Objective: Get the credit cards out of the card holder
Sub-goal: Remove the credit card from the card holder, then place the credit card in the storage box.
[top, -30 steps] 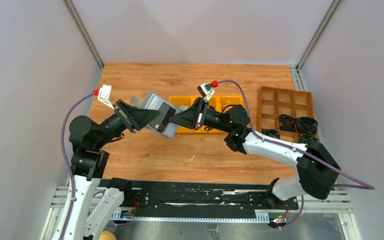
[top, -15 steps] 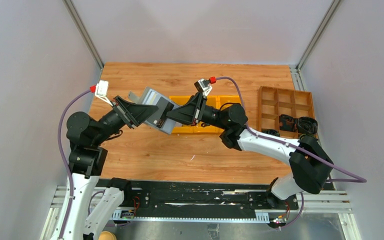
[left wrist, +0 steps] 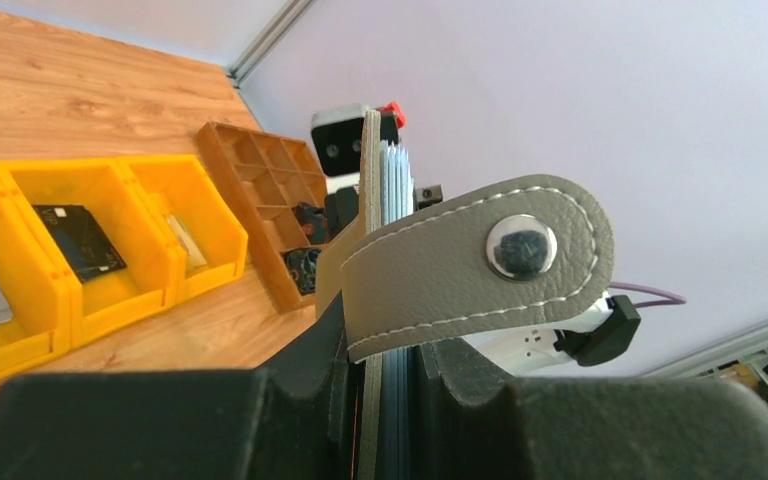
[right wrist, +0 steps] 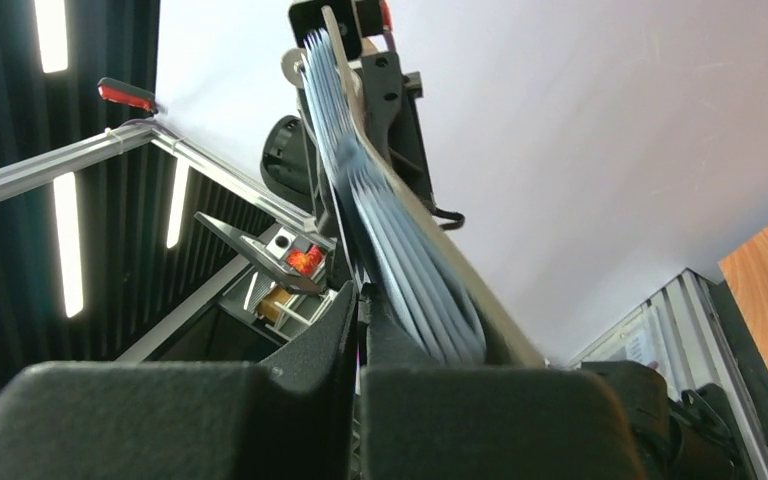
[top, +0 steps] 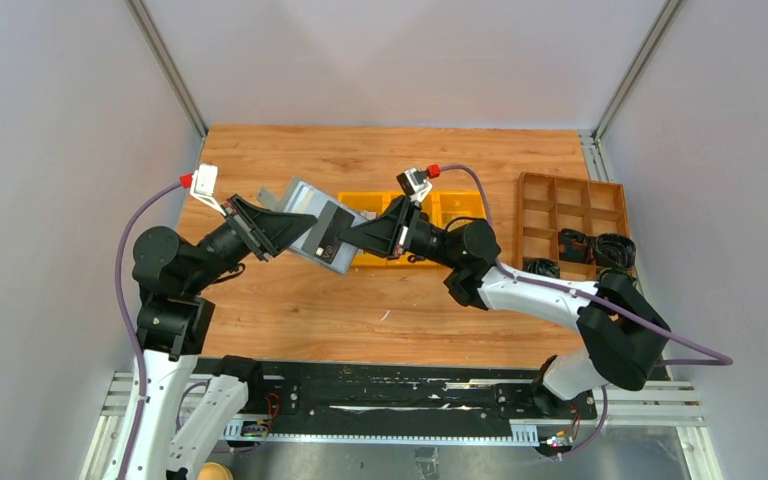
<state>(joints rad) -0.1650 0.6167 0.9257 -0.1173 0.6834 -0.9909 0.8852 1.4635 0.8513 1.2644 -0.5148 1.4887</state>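
Card holder [top: 312,222] held aloft just left of the yellow bin tray [top: 460,204], clamped in the left gripper [top: 285,226]. The right gripper [top: 346,238], briefly opened, has reclosed at the credit cards [right wrist: 410,270]. Whether it pinches one cannot be told; none extracted yet.

Yellow bin tray [top: 360,197] close behind raised card holder [top: 312,198]; brown organizer [top: 570,180] far right; near table [top: 340,310] free.

Bright even light, soft shadows, strip lights [right wrist: 67,240] glaring (right wrist view), foreground blurred
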